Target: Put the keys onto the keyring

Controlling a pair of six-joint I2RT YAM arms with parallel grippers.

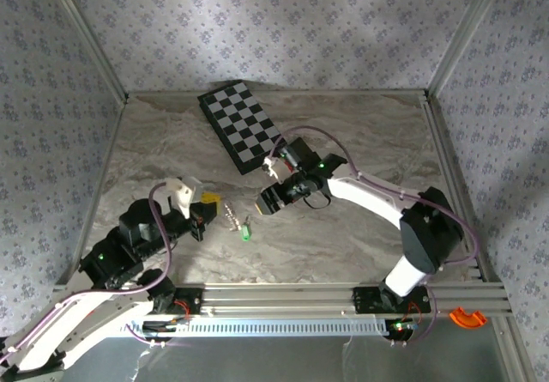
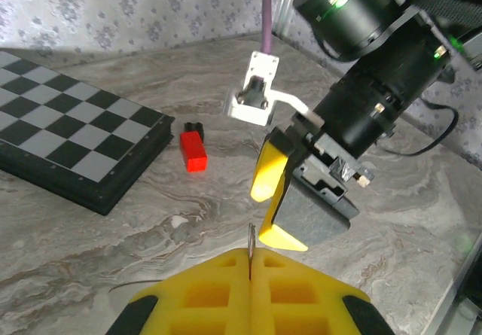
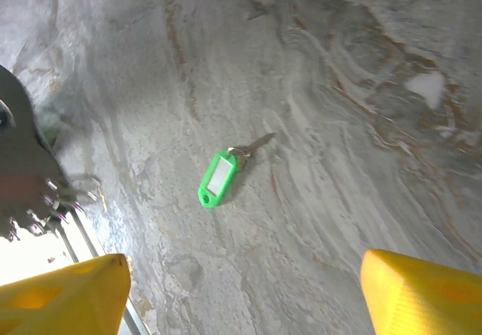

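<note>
The key has a bright green plastic tag (image 3: 218, 177) and a small metal blade; it lies flat on the marble table (image 1: 343, 236). From above, the key (image 1: 246, 229) rests between the two grippers. My right gripper (image 3: 241, 305) hovers over it, open and empty, with its yellow fingers (image 2: 266, 172) wide apart. My left gripper (image 2: 250, 256) is shut on the keyring (image 2: 250, 239), a thin silvery loop seen edge-on between the pads. From above, the glinting keyring (image 1: 232, 217) sticks out just right of the left gripper (image 1: 208, 200).
A folded checkerboard (image 1: 240, 124) lies at the back centre. A red-and-black block (image 2: 194, 148) sits beside its near corner. Aluminium rails (image 1: 343, 300) border the table's front and sides.
</note>
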